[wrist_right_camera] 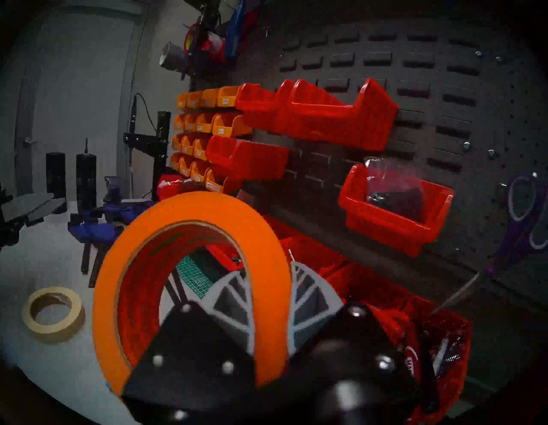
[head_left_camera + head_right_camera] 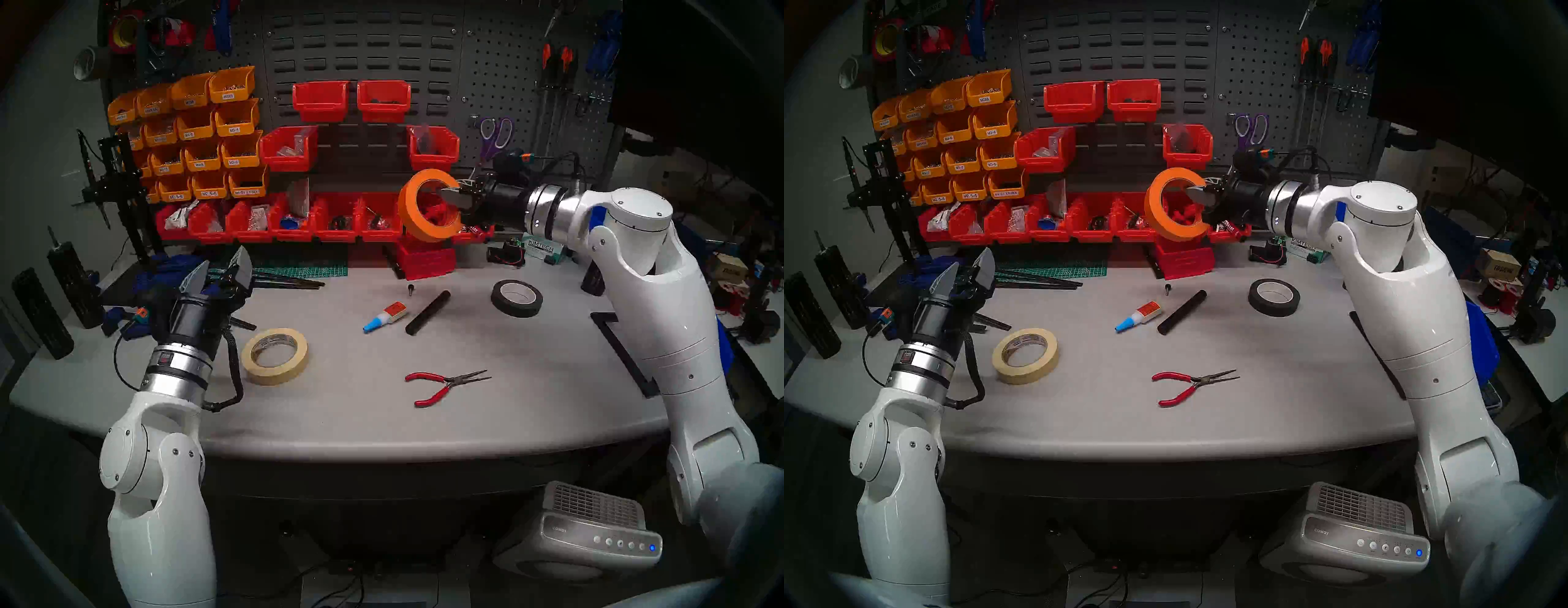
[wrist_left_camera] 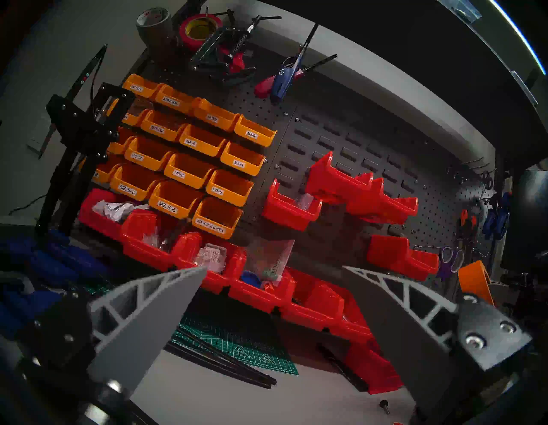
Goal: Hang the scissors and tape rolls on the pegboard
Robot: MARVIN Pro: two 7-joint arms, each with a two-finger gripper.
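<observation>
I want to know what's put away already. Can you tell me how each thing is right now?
orange tape roll: gripped in the air, on edge, not hung
right gripper: jaws shut on the orange roll's wall
left gripper: jaws open, empty
cream tape roll: flat on the table
scissors: hanging on the pegboard, blades down
black tape roll: flat on the table
red pliers: lying on the table
</observation>
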